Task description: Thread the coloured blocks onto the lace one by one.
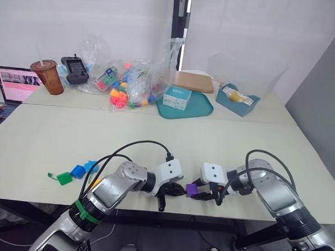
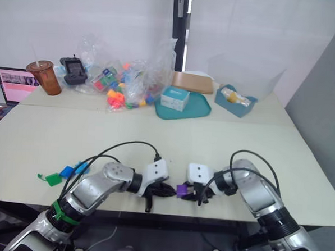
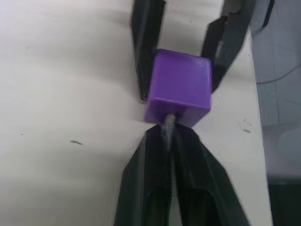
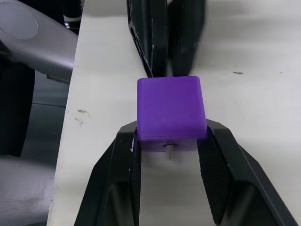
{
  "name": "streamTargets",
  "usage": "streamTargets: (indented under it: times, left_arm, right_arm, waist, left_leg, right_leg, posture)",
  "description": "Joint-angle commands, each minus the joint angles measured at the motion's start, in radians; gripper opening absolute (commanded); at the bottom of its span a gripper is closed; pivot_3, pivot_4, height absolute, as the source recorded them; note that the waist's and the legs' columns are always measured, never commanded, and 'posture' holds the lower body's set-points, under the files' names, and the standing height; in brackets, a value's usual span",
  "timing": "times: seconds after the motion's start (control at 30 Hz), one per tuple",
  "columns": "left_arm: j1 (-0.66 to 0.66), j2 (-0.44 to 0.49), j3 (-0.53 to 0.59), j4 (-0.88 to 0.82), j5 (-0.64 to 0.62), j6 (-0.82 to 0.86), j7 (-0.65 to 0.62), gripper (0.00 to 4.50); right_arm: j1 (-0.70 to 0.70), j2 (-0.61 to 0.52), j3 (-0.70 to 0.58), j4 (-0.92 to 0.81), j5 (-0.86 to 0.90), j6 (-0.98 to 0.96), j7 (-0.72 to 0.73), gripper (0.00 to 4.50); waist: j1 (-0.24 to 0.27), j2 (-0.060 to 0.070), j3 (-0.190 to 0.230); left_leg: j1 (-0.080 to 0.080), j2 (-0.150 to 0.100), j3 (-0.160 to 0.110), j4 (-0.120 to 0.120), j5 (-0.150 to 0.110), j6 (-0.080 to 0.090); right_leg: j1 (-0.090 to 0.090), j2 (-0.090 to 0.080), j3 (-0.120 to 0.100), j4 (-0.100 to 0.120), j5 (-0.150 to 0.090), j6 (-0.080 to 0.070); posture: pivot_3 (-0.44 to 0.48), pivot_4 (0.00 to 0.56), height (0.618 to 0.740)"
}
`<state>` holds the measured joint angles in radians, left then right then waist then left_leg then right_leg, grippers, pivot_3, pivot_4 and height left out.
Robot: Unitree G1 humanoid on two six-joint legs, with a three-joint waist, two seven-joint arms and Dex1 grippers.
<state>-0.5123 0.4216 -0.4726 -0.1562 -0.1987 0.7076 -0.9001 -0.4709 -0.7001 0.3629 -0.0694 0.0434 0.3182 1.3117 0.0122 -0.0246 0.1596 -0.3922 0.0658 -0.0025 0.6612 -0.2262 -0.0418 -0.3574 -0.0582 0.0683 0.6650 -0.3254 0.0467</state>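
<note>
Here right tool (image 4: 170, 141) clamps purple block (image 4: 170, 114); left tool (image 3: 168, 136) pinches lace tip (image 3: 168, 126) inside.

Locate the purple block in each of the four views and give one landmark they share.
Left eye view: purple block near the table's front edge, between the two claws.
Right eye view: same spot, purple block at the front edge.
Left wrist view: centre, with the lace tip entering its near face.
Right wrist view: centre, clamped by the right claw, lace tip poking out of its near face.
Shared landmark: the lace tip running through the block.
</note>
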Motion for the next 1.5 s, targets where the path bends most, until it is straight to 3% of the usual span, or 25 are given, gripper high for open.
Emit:
streamTargets:
  times: [0.03, 0.1, 0.4, 0.77, 0.87, 1.03, 1.07, 1.5]
  left_arm:
    - [-0.014, -0.017, 0.034, -0.027, 0.014, -0.05, 0.037, 1.94]
    - [0.002, 0.013, 0.045, -0.054, 0.016, -0.049, 0.026, 2.58]
    - [0.116, 0.119, 0.115, -0.181, -0.049, -0.015, -0.019, 2.58]
    - [0.175, 0.174, 0.019, -0.082, 0.097, -0.186, -0.013, 2.58]
    - [0.176, 0.189, -0.014, -0.051, 0.128, -0.236, -0.041, 1.78]
    - [0.173, 0.134, 0.013, -0.06, 0.056, -0.228, -0.071, 0.17]
    - [0.17, 0.129, 0.015, -0.058, 0.058, -0.232, -0.074, 0.04]
    - [0.075, -0.003, 0.018, -0.045, 0.05, -0.198, -0.056, 0.04]
  right_arm:
    - [0.025, 0.02, 0.049, -0.018, -0.002, 0.012, 0.004, 1.18]
    - [0.028, 0.018, 0.049, -0.02, -0.002, 0.014, 0.005, 1.18]
    - [0.023, 0.02, 0.047, -0.006, -0.007, 0.014, 0.004, 1.18]
    - [0.021, 0.013, 0.038, -0.015, 0.0, 0.028, 0.006, 1.18]
    - [0.019, 0.011, 0.036, -0.02, 0.002, 0.034, 0.007, 1.18]
    - [0.023, 0.007, 0.031, -0.027, 0.001, 0.038, 0.002, 1.18]
    - [0.024, 0.006, 0.03, -0.028, 0.002, 0.039, 0.002, 1.18]
    - [0.023, 0.007, 0.037, -0.032, 0.001, 0.047, -0.006, 1.18]
  waist:
    - [-0.002, 0.0, 0.0]
    - [-0.004, 0.0, 0.0]
    - [-0.024, 0.0, 0.0]
    - [-0.024, 0.0, 0.0]
    - [-0.024, 0.0, 0.0]
    - [-0.024, 0.0, 0.0]
    - [-0.024, 0.0, 0.0]
    - [-0.021, 0.0, 0.0]
  left_leg:
    - [0.0, 0.0, 0.0, 0.0, 0.0, 0.0]
    - [0.0, 0.0, 0.0, 0.0, 0.0, 0.0]
    - [-0.001, 0.001, 0.0, -0.002, -0.001, 0.001]
    - [-0.001, 0.001, 0.0, -0.002, -0.001, 0.001]
    - [0.0, 0.001, 0.0, -0.002, -0.001, 0.001]
    - [0.0, 0.001, 0.0, -0.002, -0.001, 0.002]
    - [0.0, 0.001, 0.0, -0.002, -0.001, 0.002]
    - [-0.001, 0.001, 0.0, -0.002, -0.002, 0.002]
  right_leg:
    - [0.0, 0.0, 0.0, 0.0, 0.0, 0.0]
    - [0.0, 0.0, 0.0, 0.0, 0.0, 0.0]
    - [-0.001, 0.0, 0.0, -0.003, -0.001, 0.0]
    - [-0.001, 0.0, 0.0, -0.003, -0.001, 0.0]
    - [0.0, 0.0, 0.0, -0.003, -0.001, 0.0]
    - [0.0, 0.0, 0.0, -0.004, -0.001, 0.0]
    - [0.0, 0.0, 0.0, -0.004, -0.001, 0.0]
    - [-0.001, 0.0, 0.0, -0.005, -0.001, 0.0]
  posture:
    - [0.0, 0.15, 0.74]
    - [0.0, 0.15, 0.74]
    - [0.0, 0.15, 0.74]
    - [0.0, 0.15, 0.74]
    - [0.0, 0.15, 0.74]
    - [0.0, 0.15, 0.74]
    - [0.0, 0.15, 0.74]
    - [0.0, 0.15, 0.74]
